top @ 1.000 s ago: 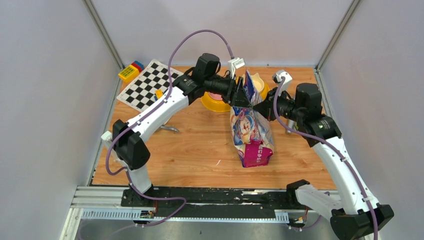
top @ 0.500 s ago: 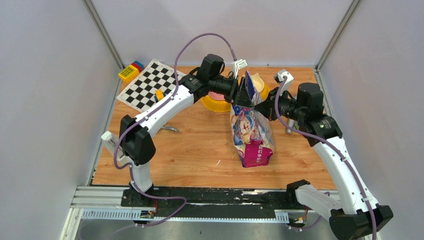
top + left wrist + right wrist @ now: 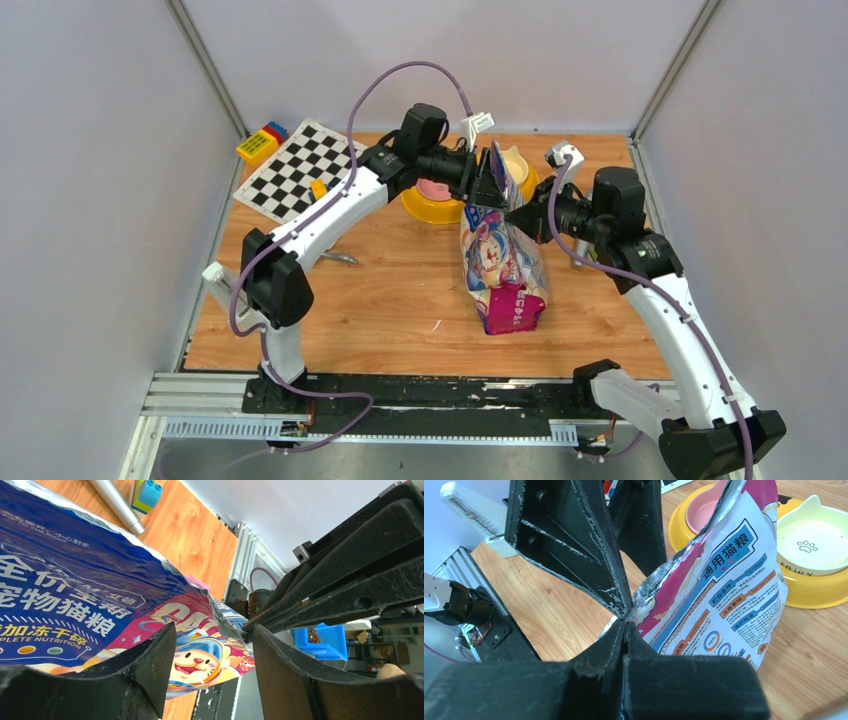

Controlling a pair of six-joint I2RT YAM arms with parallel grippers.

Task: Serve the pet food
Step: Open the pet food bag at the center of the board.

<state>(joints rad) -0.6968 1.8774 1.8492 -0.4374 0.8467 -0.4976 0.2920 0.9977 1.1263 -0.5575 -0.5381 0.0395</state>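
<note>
The glossy blue-and-pink cat-food bag [image 3: 505, 270] stands upright mid-table, its top open. The pet food itself is hidden inside. My right gripper [image 3: 512, 213] is shut on the bag's right top edge, the foil lip pinched between its jaws [image 3: 625, 625]. My left gripper [image 3: 487, 190] reaches in from the left at the bag's top. Its jaws stand open [image 3: 215, 635], with the bag's printed front [image 3: 75, 595] running into the gap and not pinched. The yellow double-bowl feeder [image 3: 430, 205] sits just behind the bag; its pink and cream bowls [image 3: 814, 540] hold nothing.
A checkerboard sheet [image 3: 300, 170] and toy blocks [image 3: 262, 140] lie at the back left. A metal cylinder [image 3: 340, 258] rests on the wood right of the bag. Grey walls close in both sides; the aluminium rail [image 3: 400, 400] runs along the near edge.
The left gripper has shifted slightly back along the bag's top and its jaws have narrowed a little. The right gripper and the bag have stayed put.
</note>
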